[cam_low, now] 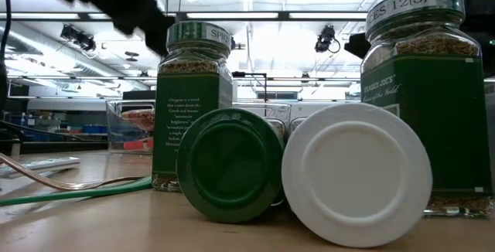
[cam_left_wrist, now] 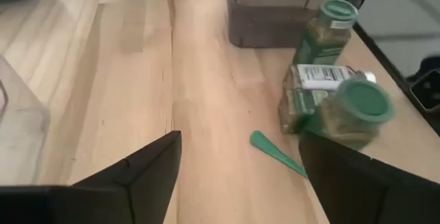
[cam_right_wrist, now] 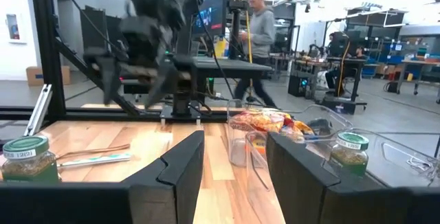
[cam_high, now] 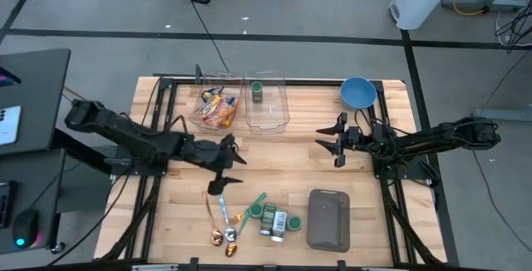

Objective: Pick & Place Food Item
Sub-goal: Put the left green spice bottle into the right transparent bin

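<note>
The left gripper hung wide open and empty above the table near the spice jars, while the right gripper waited part-open.

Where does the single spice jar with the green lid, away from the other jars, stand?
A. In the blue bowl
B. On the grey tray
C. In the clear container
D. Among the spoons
C: the high view shows the spice jar standing inside the clear container, beside the snack-filled one.
</note>
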Available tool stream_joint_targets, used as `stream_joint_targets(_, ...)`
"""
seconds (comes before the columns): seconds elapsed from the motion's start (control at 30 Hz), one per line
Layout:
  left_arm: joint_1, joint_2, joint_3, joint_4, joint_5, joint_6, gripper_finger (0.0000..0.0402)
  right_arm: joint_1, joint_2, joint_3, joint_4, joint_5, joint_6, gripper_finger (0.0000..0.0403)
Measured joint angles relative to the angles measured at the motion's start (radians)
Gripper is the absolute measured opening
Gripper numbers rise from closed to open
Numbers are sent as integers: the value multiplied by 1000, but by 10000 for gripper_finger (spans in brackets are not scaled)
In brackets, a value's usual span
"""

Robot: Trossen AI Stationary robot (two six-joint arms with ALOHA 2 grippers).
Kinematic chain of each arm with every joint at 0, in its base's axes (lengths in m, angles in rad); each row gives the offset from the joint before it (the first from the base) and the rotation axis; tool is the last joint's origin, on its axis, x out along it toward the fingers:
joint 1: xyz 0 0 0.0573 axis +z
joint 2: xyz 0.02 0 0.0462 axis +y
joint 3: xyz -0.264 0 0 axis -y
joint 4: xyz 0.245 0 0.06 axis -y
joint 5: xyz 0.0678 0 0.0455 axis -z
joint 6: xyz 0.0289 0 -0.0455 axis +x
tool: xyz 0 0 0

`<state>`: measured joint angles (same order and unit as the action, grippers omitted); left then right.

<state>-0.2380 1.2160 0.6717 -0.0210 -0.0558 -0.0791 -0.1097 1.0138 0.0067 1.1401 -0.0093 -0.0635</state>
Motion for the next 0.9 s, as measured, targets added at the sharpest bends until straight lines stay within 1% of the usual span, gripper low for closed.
stream_joint_targets(0.13, -77, 2, 146, -203, -67, -17, 319, 0, 0, 0, -12, 0, 0, 167)
stream_joint_targets(0.27, -125, 54, 275, -324, -74, -53, 326, 0, 0, 0, -22, 0, 0, 167)
stream_joint_targets(0.33, -138, 110, 343, -359, -74, -56, 329, 0, 0, 0, -28, 0, 0, 167)
stream_joint_targets(0.43, -156, 207, 444, -459, -74, -51, 331, 0, 0, 0, -36, 0, 4, 167)
stream_joint_targets(0.67, -186, 431, 674, -627, -64, 10, 331, 0, 0, 0, -42, 0, 17, 167)
stream_joint_targets(0.8, -196, 532, 773, -717, -30, 19, 331, 0, 0, 0, -55, 0, 26, 167)
stream_joint_targets(0.9, -203, 594, 827, -747, 5, 19, 331, 0, 0, 0, -64, 0, 26, 167)
